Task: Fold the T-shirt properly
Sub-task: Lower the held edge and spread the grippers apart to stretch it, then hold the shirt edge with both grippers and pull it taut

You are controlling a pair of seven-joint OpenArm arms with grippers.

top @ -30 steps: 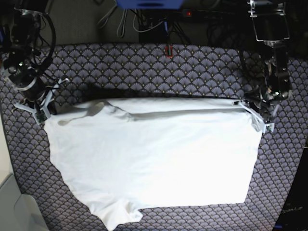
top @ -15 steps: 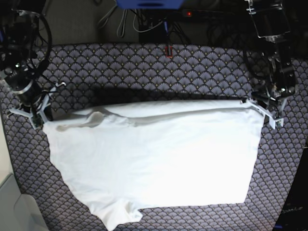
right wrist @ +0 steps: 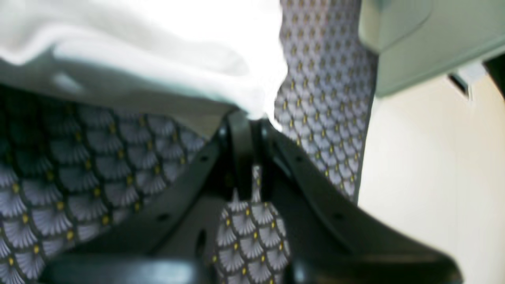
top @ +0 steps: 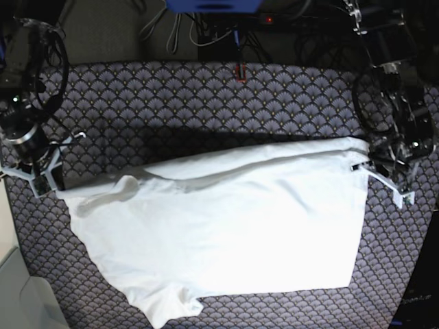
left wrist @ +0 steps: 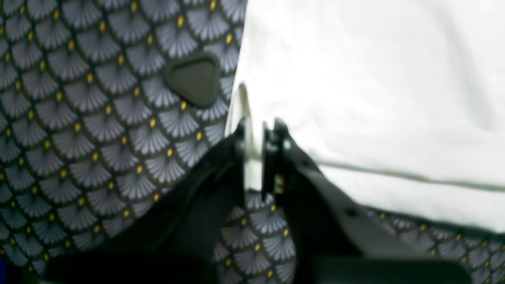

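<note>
The T-shirt (top: pixel 219 233) lies spread on the scallop-patterned cloth (top: pixel 206 96), its far edge lifted by my right arm. My left gripper (left wrist: pixel 254 136) is shut but empty just above the shirt, near its far right corner; my right gripper (right wrist: pixel 252 118) is clamped on the far left corner. My left wrist view shows a dark triangular pad (left wrist: pixel 193 79) on the patterned cloth beside the shirt's edge. My right wrist view shows pale floor (right wrist: pixel 430 177) and a grey-green bin (right wrist: pixel 426 43) past the cloth's edge.
</note>
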